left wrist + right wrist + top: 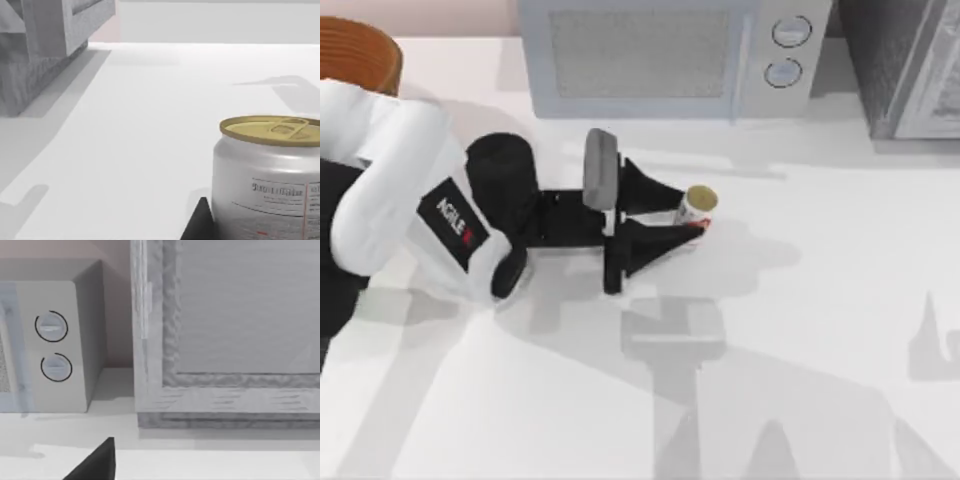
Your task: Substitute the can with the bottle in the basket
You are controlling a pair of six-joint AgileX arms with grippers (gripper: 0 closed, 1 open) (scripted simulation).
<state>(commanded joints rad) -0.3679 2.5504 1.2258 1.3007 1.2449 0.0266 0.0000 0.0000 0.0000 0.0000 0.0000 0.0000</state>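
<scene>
Left arm extended from the top view's left toward table centre, black left gripper (688, 222) pointing toward the right side. Fingers (655, 190) spread to either side of the can (697, 206), one on its far side, one on its near side; fingers close against the can wall, firm contact not confirmable from above. Can between the fingertips, in front of the microwave (665, 55), near the middle of the white table (820, 300).

Can orientation: upright, long axis vertical, gold lid (272, 129) with pull tab facing up. In the left wrist view, can (267, 192) standing on the table, printed label text running level around the silver-white wall, one dark finger (199, 222) beside its base.

Basket (360, 55): orange-brown rim at the far left corner of the table, partly behind the left arm's white housing, well apart from the can.

Right wrist view: microwave dials (51, 326), grey cabinet (225, 330) beside it, a dark finger tip (95, 462) at the frame edge. Right gripper state: cannot tell.
</scene>
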